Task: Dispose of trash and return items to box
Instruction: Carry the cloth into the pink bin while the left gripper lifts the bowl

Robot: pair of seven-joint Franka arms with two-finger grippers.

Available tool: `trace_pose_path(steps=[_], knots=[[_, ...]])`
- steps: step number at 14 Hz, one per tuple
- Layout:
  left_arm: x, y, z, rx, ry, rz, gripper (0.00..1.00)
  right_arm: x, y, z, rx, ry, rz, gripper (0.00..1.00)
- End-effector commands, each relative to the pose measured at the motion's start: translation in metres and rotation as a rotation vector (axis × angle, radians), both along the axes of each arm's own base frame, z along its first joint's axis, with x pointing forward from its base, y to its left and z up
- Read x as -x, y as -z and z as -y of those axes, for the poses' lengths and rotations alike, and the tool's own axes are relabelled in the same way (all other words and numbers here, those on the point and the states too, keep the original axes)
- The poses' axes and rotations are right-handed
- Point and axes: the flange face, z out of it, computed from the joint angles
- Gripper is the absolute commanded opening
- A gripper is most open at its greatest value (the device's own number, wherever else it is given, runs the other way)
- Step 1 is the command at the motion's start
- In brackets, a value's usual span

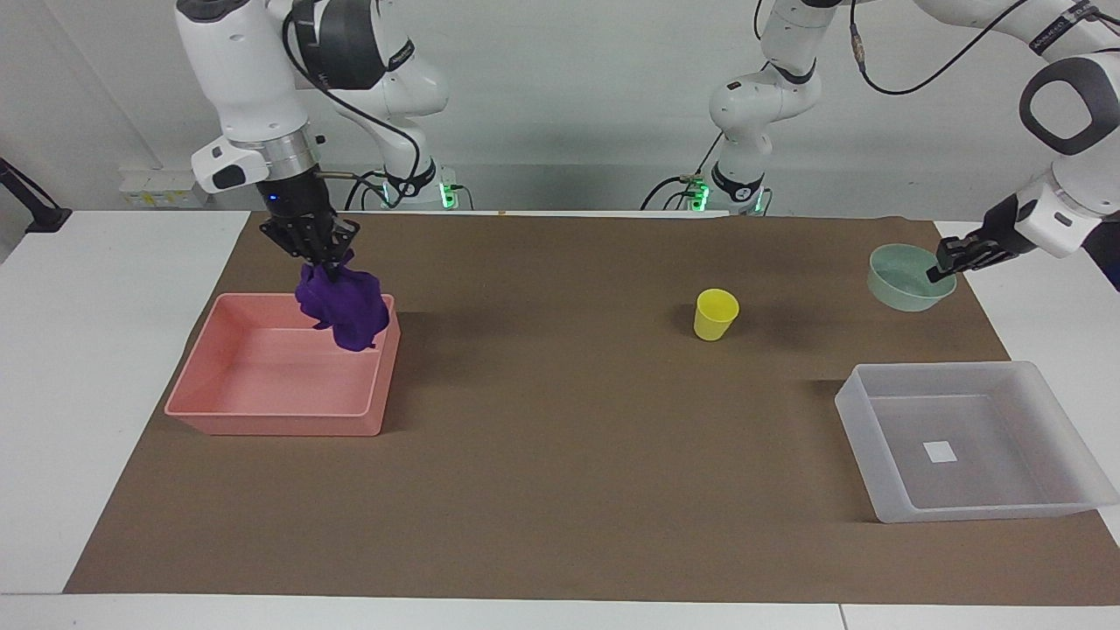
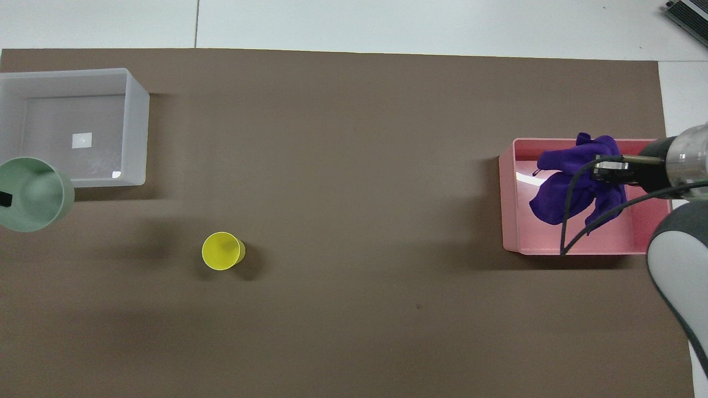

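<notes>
Right pincer: I've clamped the purple cloth over the pink tray, frame left, for dumping.
Left pincer: pinching the mint bowl rim, carrying boxward.

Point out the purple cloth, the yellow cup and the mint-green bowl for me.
purple cloth (image 1: 343,304): facing view, middle of the hanging wad.
yellow cup (image 1: 716,315): facing view, its outer side wall.
mint-green bowl (image 1: 903,282): facing view, inner wall below the rim.
</notes>
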Motion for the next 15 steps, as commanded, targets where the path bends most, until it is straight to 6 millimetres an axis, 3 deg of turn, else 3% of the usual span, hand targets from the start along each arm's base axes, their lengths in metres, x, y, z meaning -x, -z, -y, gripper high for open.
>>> trace_pose_path(steps=[1, 3, 7, 10, 11, 12, 13, 14, 15], knots=[[-0.058, 0.027, -0.032, -0.02, -0.075, 0.075, 0.0, 0.004, 0.038, 0.044, 0.028, -0.061, -0.006, 0.0], [-0.083, 0.051, -0.039, -0.049, -0.106, 0.166, 0.0, 0.007, 0.071, 0.063, 0.026, -0.051, -0.026, 0.0], [-0.108, 0.108, -0.043, -0.059, -0.119, 0.207, 0.0, -0.005, 0.14, 0.08, 0.023, -0.079, -0.07, 0.0], [-0.115, 0.169, -0.046, -0.041, -0.115, 0.139, 0.0, 0.001, 0.187, 0.084, 0.028, -0.07, -0.036, 0.0], [-0.115, 0.176, -0.045, -0.04, -0.114, 0.129, 0.0, 0.002, 0.197, 0.085, 0.031, -0.068, -0.028, 0.0], [-0.115, 0.18, -0.046, -0.039, -0.113, 0.122, 0.0, 0.003, 0.203, 0.088, 0.031, -0.063, -0.025, 0.24], [-0.113, 0.181, -0.049, -0.041, -0.117, 0.118, 0.12, 0.003, 0.203, 0.088, 0.031, -0.06, -0.025, 0.38], [-0.114, 0.176, -0.044, -0.052, -0.103, 0.119, 0.7, 0.002, 0.203, 0.088, 0.031, -0.058, -0.024, 0.6], [-0.117, 0.166, -0.036, -0.081, -0.08, 0.132, 1.0, 0.002, 0.204, 0.087, 0.03, -0.056, -0.027, 0.98]])
